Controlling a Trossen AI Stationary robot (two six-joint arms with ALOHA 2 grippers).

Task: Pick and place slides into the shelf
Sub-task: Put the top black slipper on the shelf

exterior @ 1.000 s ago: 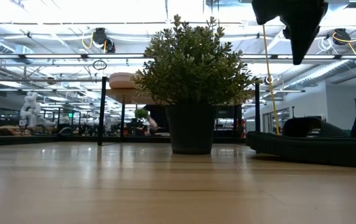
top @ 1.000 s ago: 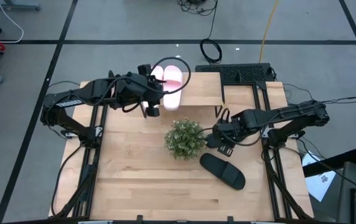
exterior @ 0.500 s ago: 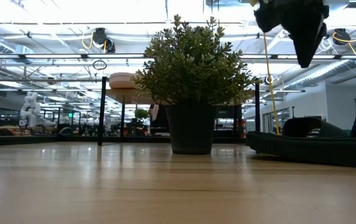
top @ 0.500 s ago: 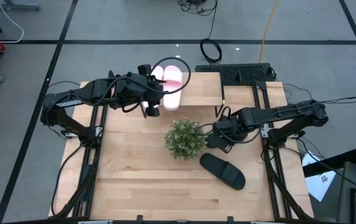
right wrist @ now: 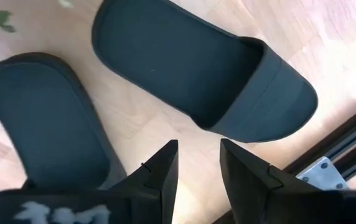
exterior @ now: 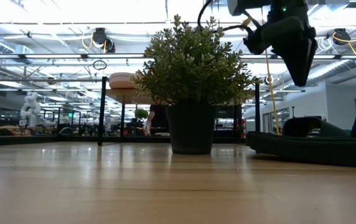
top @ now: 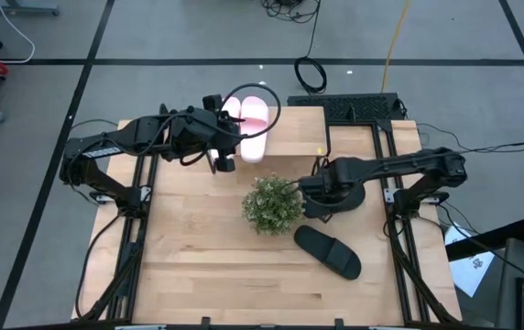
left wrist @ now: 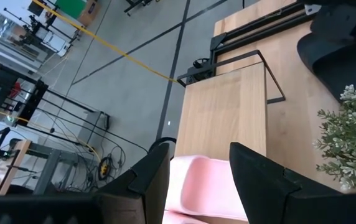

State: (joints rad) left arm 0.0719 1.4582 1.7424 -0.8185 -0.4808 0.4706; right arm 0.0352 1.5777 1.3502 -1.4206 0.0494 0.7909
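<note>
The middle of the table [top: 198, 266] is blocked by the plant [top: 272, 203]. The shelf [top: 297, 131] board is taken at one end by pink slides [top: 254, 128]; its remainder lies bare.

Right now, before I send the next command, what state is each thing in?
Left gripper: open, at the pink slides on the shelf.
Right gripper: open, empty, above the black slides.
Pink slides: side by side on the shelf.
Black slides: flat on the table, not shelved.
Plant: upright on the table.
</note>
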